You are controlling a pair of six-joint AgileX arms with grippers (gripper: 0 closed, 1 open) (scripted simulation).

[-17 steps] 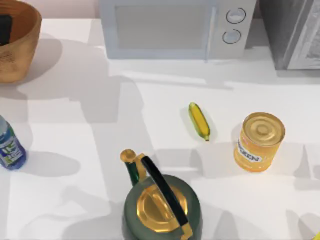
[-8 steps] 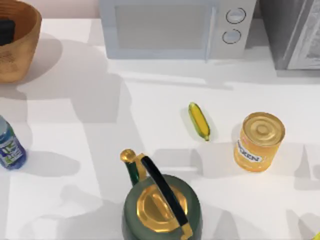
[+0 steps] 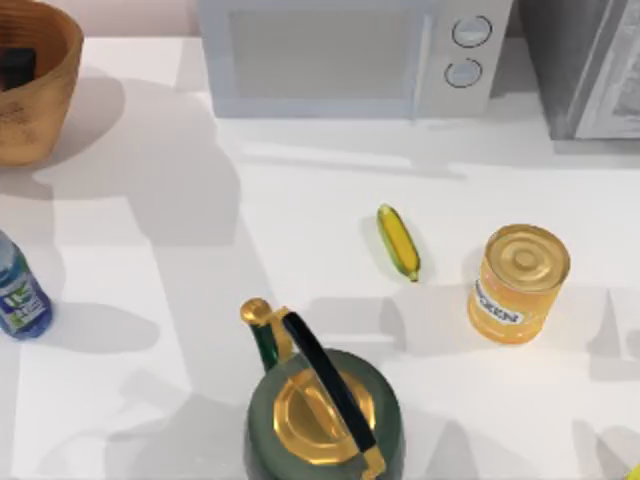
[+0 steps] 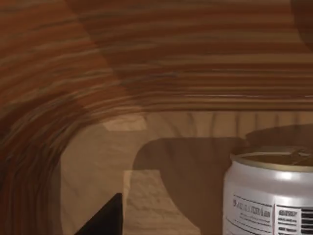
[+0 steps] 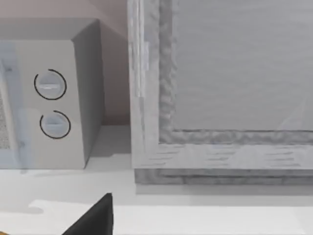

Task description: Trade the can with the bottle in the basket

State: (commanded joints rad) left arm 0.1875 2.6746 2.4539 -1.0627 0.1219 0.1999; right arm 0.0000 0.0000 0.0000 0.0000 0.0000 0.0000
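Can point(image 4: 269, 193) stands inside basket point(image 4: 146, 73) beside left tool; grip state unclear.

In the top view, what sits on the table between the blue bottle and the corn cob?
Mostly bare white table. The bottle stands at the left edge, the corn cob right of centre; the green kettle sits nearer the camera, just below that line, in the top view.

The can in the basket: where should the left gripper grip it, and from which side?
Grip the can around its round side wall, just below the gold rim, coming down from above. It stands upright on the basket floor, and the basket's tall walls probably block a sideways approach.
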